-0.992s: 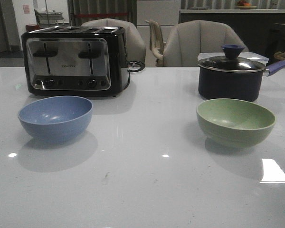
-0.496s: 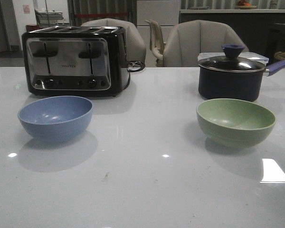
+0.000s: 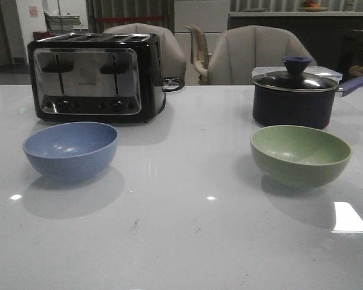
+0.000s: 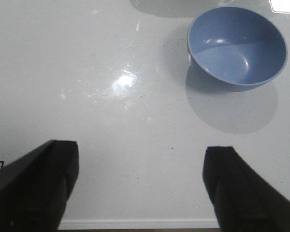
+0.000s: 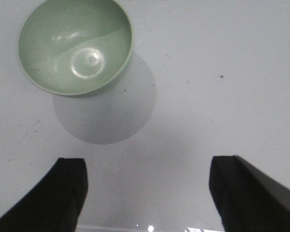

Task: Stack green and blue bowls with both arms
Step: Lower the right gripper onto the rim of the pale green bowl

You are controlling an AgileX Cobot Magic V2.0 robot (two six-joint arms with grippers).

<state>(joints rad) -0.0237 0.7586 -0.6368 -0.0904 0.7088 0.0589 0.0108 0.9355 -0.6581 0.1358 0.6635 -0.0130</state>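
The dusty blue bowl [image 3: 71,150] stands upright on the white table at the left; it also shows in the left wrist view [image 4: 237,46]. The pale green bowl [image 3: 300,154] stands upright at the right; it also shows in the right wrist view [image 5: 75,44]. Both bowls hold nothing. My left gripper [image 4: 142,166] is open and holds nothing, above bare table near its front edge, well short of the blue bowl. My right gripper [image 5: 147,181] is open and holds nothing, short of the green bowl. Neither arm shows in the front view.
A black and chrome toaster [image 3: 94,75] stands behind the blue bowl. A dark lidded saucepan [image 3: 296,96] with a purple handle stands behind the green bowl. Chairs [image 3: 254,54] stand past the table's far edge. The table's front edge [image 4: 135,224] lies under the left gripper.
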